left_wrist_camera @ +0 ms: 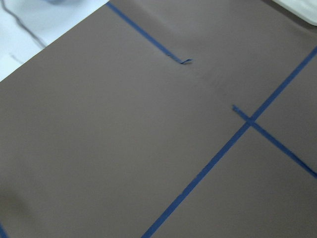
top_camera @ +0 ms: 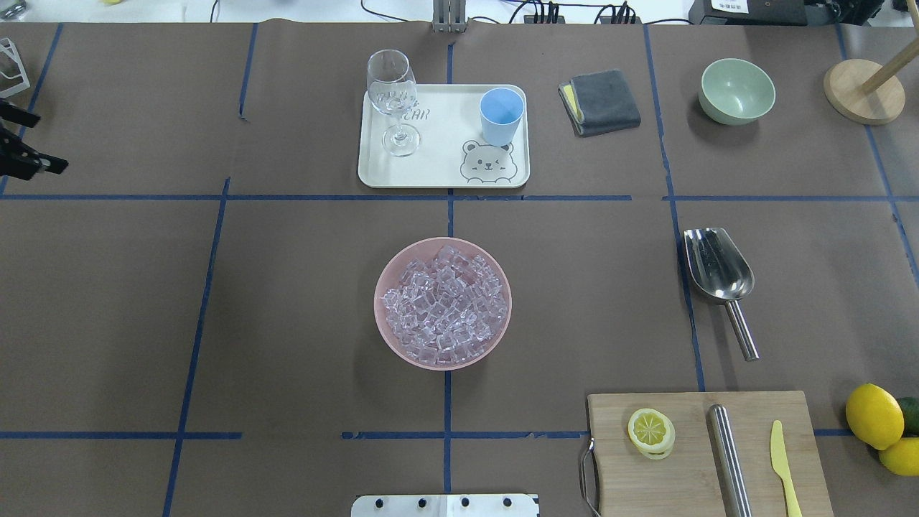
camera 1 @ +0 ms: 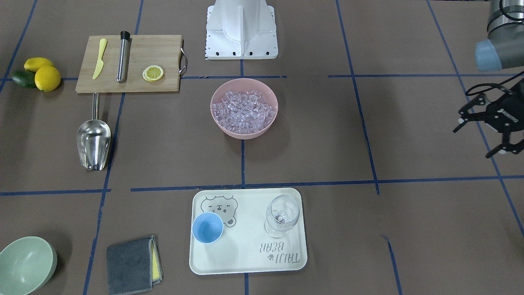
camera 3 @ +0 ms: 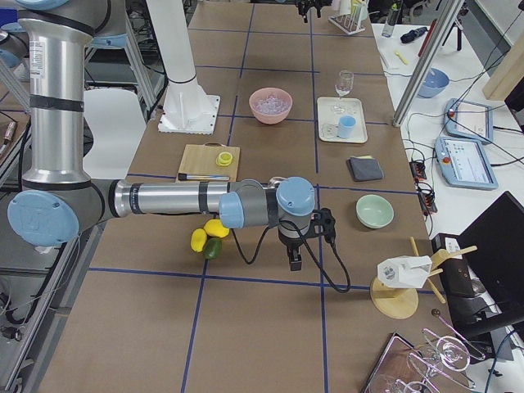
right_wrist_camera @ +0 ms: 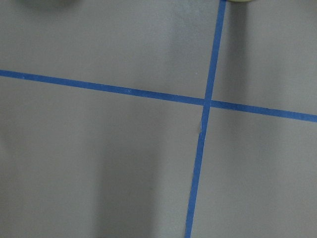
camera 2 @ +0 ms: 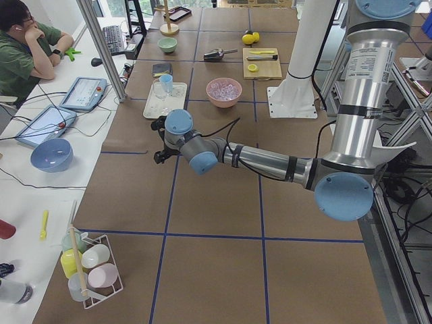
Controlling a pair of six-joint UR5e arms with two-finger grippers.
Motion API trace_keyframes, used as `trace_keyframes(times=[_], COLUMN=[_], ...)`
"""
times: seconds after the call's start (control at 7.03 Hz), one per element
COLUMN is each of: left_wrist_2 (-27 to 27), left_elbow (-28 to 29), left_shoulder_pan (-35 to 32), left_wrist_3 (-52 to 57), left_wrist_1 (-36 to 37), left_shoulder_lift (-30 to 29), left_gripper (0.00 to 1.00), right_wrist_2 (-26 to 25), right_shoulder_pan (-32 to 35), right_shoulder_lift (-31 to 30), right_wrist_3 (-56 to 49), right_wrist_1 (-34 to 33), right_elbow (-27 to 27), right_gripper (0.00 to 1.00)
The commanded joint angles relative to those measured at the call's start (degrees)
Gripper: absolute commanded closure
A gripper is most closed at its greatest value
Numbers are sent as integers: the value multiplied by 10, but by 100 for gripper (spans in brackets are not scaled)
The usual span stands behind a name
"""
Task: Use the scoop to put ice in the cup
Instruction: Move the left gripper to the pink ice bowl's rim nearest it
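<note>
Ice (camera 1: 244,110) is sitting heaped in the pink bowl (camera 1: 217,119) in the front-facing view. Scoop (camera 1: 93,141) is lying flat on the table well to the view-left of the pink bowl, pan toward the camera, handle pointing at the cutting board (camera 1: 163,53), nothing gripping it. Cup (camera 1: 207,228) is standing upright on the white tray (camera 1: 245,258), on the camera side of the pink bowl and apart from it, sharing the tray with a stemmed glass (camera 1: 281,215). Left gripper (camera 1: 473,142) is hovering far to the view-right of the pink bowl, fingers spread wide, holding nothing.

Overhead view: cup is standing beyond the pink bowl, slightly right. Scoop is lying well to the bowl's right. Left gripper is showing only partly at the left edge.

Left side view: left arm is reaching over bare table on the near side of the pink bowl.

Right side view: right gripper (camera 3: 293,260) is hanging over the table well on the near side of the pink bowl, near the lemons (camera 3: 208,234). It is open.

Both wrist views are showing brown table cover and blue tape lines.
</note>
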Motion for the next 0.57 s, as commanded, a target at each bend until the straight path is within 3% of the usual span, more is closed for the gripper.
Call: trace_keyframes(times=[0.0, 0.14, 0.43], left_wrist_2=[80, 132, 161], left_elbow=[-10, -10, -4], left_shoulder_pan=[85, 144, 244], left_wrist_3=[-6, -16, -21], left_wrist_1=[-64, -63, -57], left_shoulder_lift=[-26, -52, -104], left_gripper=[0, 0, 0], right_wrist_2=[0, 0, 0], right_shoulder_pan=[-2, -2, -2], right_shoulder_lift=[0, 0, 0], right_wrist_3=[0, 0, -1], right_wrist_1=[0, 0, 1], right_elbow=[0, 0, 2], right_gripper=[0, 0, 0])
